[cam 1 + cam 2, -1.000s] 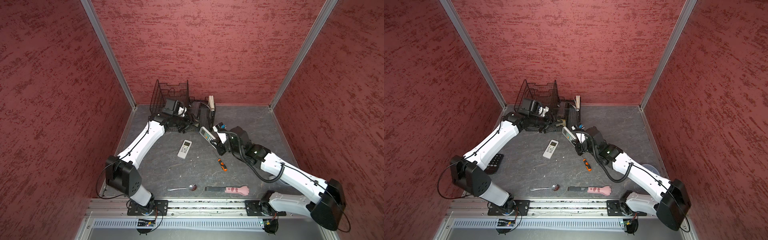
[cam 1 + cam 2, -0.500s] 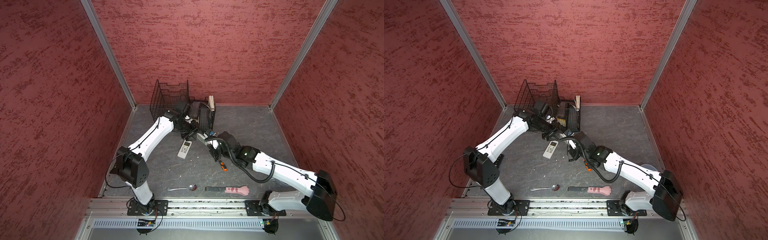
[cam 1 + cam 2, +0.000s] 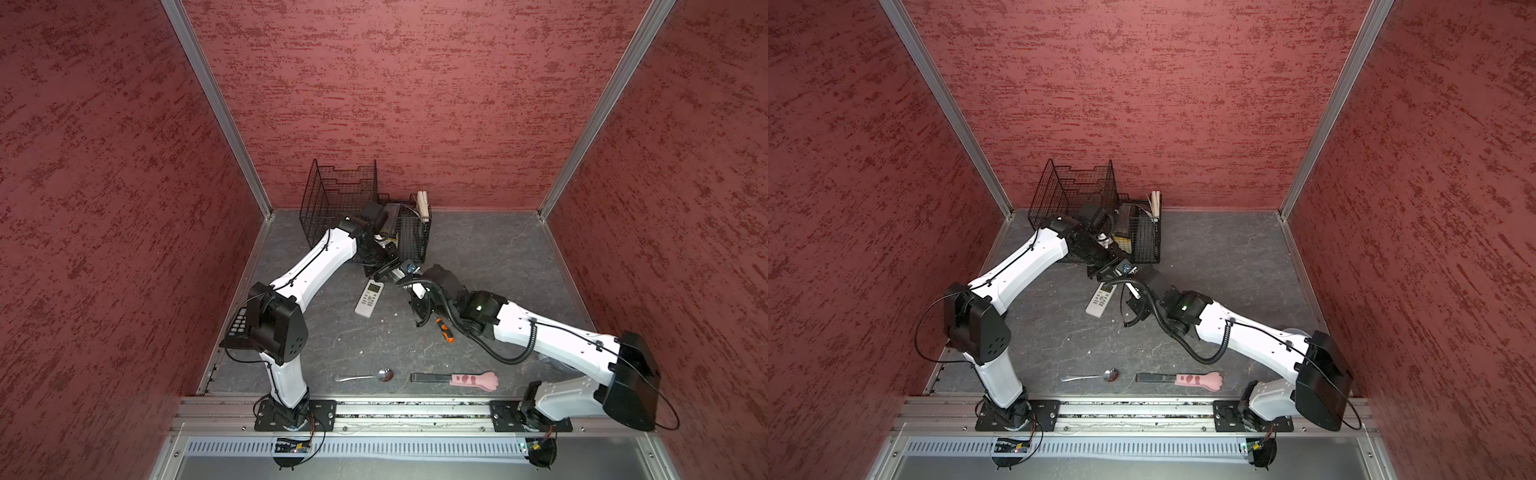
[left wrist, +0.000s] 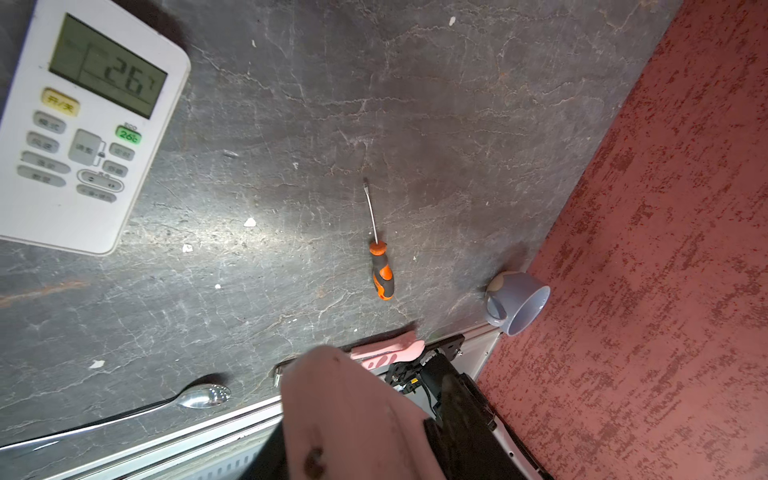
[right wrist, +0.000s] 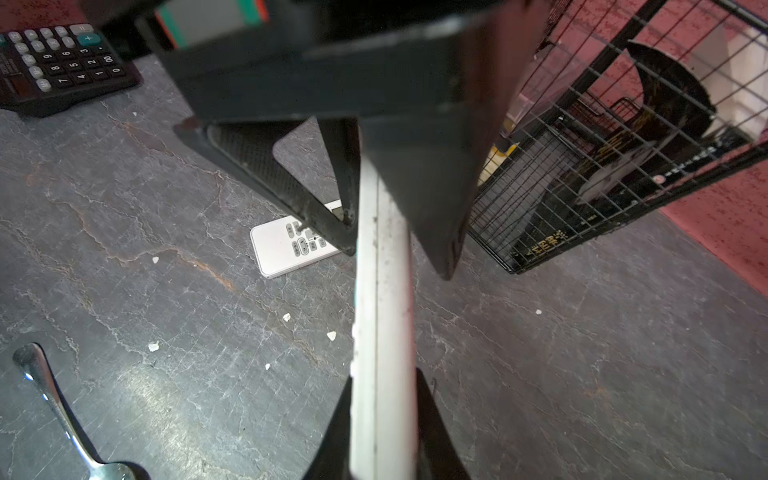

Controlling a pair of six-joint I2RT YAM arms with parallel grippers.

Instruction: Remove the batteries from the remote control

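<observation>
My right gripper (image 5: 382,386) (image 3: 414,292) is shut on the remote control (image 5: 383,324), a white slab held edge-on above the table. My left gripper (image 3: 384,272) (image 3: 1106,272) has reached across to its far end. In the right wrist view the left gripper's fingers (image 5: 347,199) straddle the remote, not yet shut on it. In the left wrist view the remote (image 4: 353,415) shows as a pale blur between the jaws. The batteries are hidden.
A second white remote with a lit display (image 3: 369,298) (image 4: 83,124) lies flat just left of the grippers. An orange-and-black screwdriver (image 3: 444,328) (image 4: 382,270) lies under the right arm. Spoon (image 3: 374,376) and pink-handled tool (image 3: 465,379) lie near the front rail. Wire baskets (image 3: 345,199) stand at the back, a calculator (image 5: 58,62) at the left.
My left arm swung from the wire basket down to the held remote, and its jaws narrowed around the far end. My right arm carried the remote lower and leftward.
</observation>
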